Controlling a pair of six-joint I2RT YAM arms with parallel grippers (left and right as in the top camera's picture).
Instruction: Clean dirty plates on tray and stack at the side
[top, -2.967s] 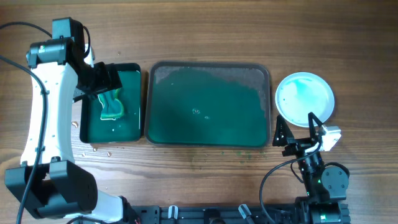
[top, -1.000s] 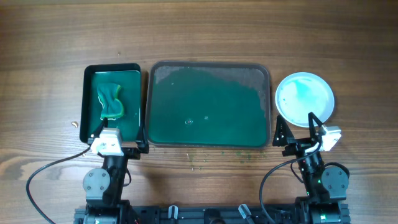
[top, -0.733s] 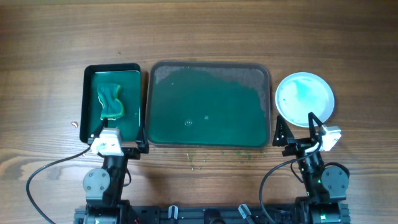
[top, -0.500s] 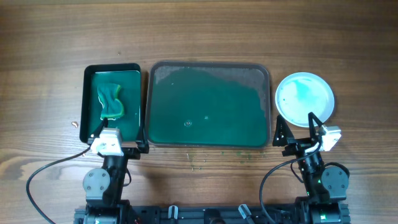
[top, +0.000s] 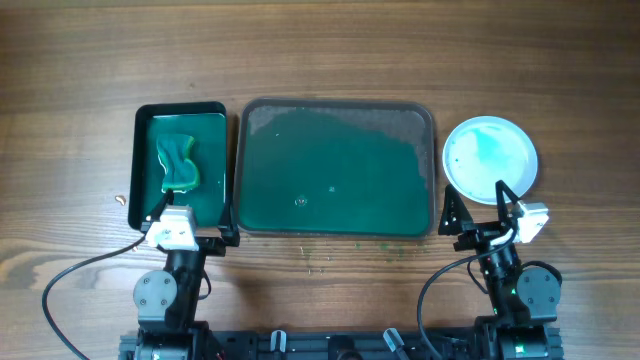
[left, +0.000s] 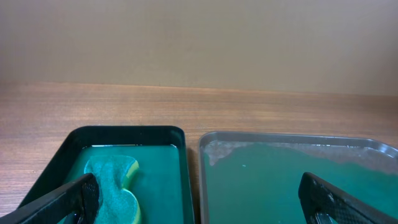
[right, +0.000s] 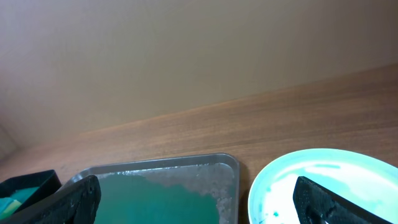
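The grey tray (top: 335, 102) lies mid-table with a wet green film and no plate on it; it also shows in the left wrist view (left: 292, 135) and the right wrist view (right: 161, 163). To its right on the wood I see one round pale plate (top: 490, 160) with a teal smear, also in the right wrist view (right: 323, 180). I cannot tell whether other plates lie under it. My left gripper (top: 190, 218) (left: 199, 205) is open and empty at the front of the bin. My right gripper (top: 475, 205) (right: 199, 205) is open and empty just in front of the plate.
A narrower dark green bin (top: 180, 107) (left: 124, 129) stands left of the tray and holds a green sponge (top: 177, 163) (left: 115, 180). Small green specks (top: 320, 262) lie on the wood in front of the tray.
Three seconds ago my left arm was stretched over the bin at the sponge; it has since drawn back to the front edge, and the sponge stays in the bin. Nothing moved in the last second.
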